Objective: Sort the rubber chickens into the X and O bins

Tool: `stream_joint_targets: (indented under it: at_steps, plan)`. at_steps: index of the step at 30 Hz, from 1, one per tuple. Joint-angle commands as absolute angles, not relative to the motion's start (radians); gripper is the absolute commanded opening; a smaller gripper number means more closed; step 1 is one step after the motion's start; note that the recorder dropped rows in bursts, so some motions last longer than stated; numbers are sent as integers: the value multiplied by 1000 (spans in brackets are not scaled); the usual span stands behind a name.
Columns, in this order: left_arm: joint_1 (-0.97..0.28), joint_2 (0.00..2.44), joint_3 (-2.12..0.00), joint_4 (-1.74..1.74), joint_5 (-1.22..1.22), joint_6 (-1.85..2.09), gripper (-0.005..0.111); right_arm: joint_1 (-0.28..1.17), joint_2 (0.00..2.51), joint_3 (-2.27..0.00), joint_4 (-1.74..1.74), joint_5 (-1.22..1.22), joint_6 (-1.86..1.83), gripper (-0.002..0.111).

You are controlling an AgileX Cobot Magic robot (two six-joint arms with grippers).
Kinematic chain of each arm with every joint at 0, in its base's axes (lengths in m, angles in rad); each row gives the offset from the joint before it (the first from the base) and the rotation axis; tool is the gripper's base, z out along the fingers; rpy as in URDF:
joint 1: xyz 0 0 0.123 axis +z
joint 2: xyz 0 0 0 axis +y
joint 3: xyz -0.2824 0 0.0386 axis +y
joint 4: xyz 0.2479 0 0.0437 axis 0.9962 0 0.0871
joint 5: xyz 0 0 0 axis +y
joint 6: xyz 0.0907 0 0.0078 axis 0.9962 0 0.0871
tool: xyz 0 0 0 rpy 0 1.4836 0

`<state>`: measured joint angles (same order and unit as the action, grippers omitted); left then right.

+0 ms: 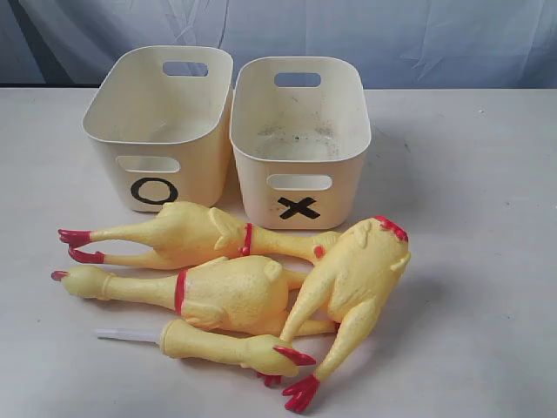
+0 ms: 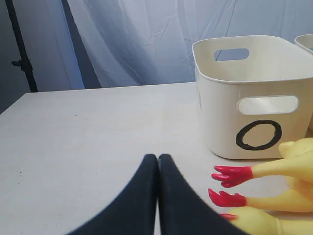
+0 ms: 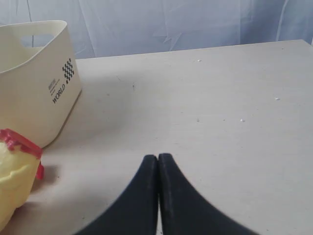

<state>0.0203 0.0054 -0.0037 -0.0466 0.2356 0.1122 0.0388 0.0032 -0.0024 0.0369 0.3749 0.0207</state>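
Both your left pincer (image 2: 157, 159) and right pincer (image 3: 157, 159) were pressed together, empty. The chickens (image 1: 226, 287) lay on the worktop (image 1: 470, 218): red feet just beside the left tips, a red-collared neck end near the right. The O bin (image 2: 220, 122) stood beyond the left, the X bin (image 3: 44, 98) probably beyond the right. They looked light, soft, bendy; the narrow neck or legs suited your grip best.
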Motion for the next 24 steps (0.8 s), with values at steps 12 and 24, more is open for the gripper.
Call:
stream_joint_targets:
  at_steps: [12,24]
  plan:
    - [18,0,0,-44,234,113,0,42,0,0,38,365,20,0]
    - [18,0,0,-19,-120,109,0,42,0,0,38,365,20,0]
